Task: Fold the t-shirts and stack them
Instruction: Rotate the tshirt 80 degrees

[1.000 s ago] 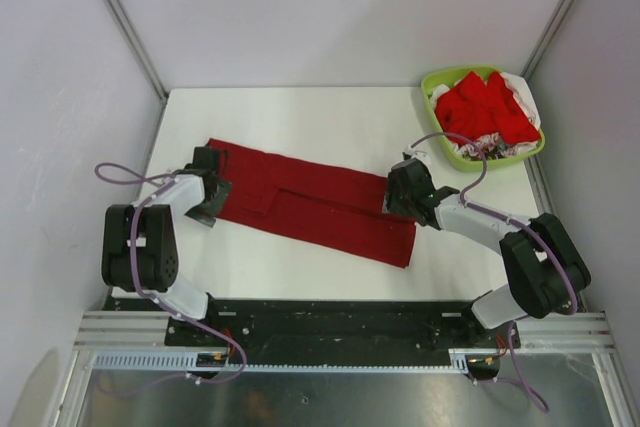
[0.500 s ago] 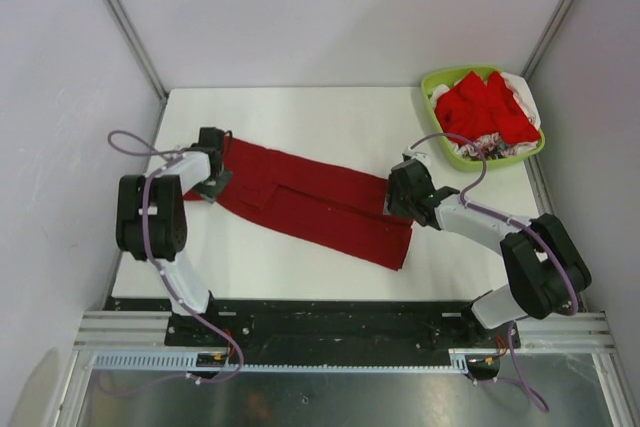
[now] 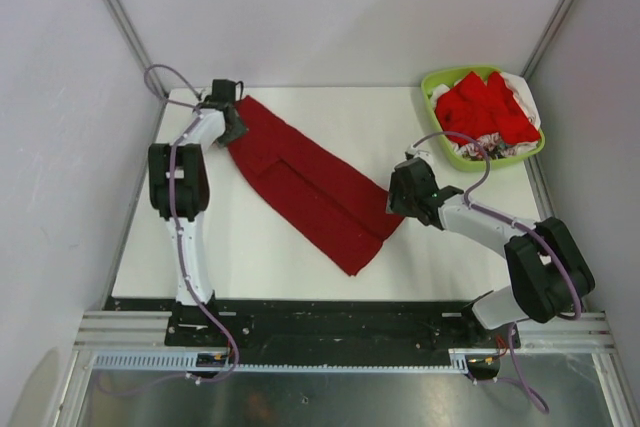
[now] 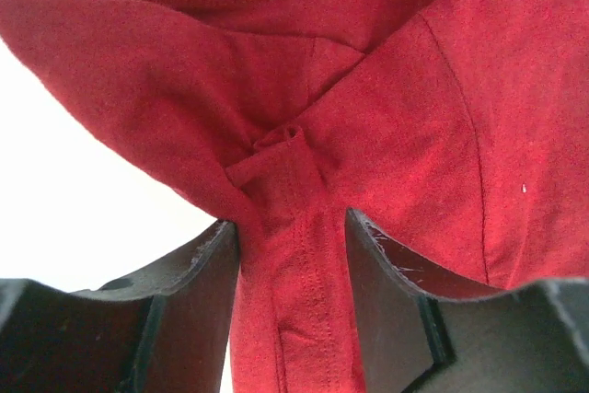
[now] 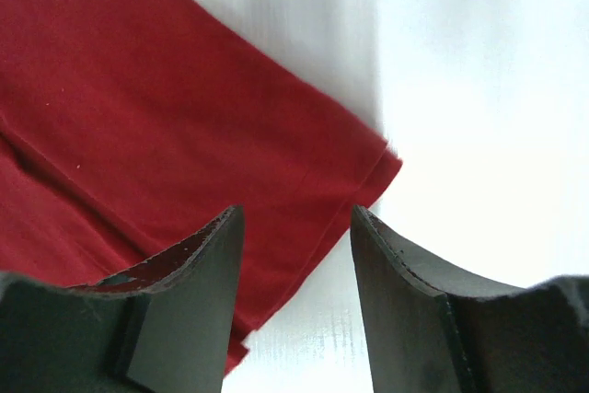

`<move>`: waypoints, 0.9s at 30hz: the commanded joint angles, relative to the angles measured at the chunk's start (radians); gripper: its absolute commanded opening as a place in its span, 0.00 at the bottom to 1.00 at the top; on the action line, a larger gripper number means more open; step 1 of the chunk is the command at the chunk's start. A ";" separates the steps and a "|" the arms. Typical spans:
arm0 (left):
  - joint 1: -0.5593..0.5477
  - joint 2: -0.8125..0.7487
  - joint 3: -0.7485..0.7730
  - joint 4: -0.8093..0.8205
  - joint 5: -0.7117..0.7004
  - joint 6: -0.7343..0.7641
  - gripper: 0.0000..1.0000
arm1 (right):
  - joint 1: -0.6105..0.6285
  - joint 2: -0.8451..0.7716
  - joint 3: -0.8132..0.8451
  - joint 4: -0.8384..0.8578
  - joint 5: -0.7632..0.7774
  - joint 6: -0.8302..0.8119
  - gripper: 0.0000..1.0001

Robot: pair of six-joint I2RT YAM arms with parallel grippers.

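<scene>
So from the top view the crimson shirt (image 3: 310, 182) is a long folded strip on the table (image 3: 330, 107), slanting away to the left of the green basket (image 3: 428, 95), which holds the brighter red shirts (image 3: 485, 107). The overhead view can't show the grips, but the wrist cams do. The left gripper (image 4: 293, 227), at the strip's end farthest from the basket, is opening around a bunched fold of cloth. The right gripper (image 5: 296, 218), at the edge nearest the basket, has its jaws apart over the flat hem. Compared to a second ago, the left end swung toward the back and the strip lies steeper. The right one barely moved.
</scene>
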 commanded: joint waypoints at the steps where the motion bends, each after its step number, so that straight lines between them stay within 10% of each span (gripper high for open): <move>1: -0.032 0.129 0.213 -0.045 0.091 0.151 0.54 | -0.022 0.005 0.042 0.022 -0.007 -0.023 0.55; 13: -0.011 0.152 0.320 -0.092 0.104 0.146 0.61 | -0.091 0.115 0.045 0.096 -0.051 -0.043 0.55; 27: -0.039 -0.371 -0.332 -0.090 0.044 -0.237 0.70 | -0.147 0.155 0.055 0.175 -0.099 -0.124 0.55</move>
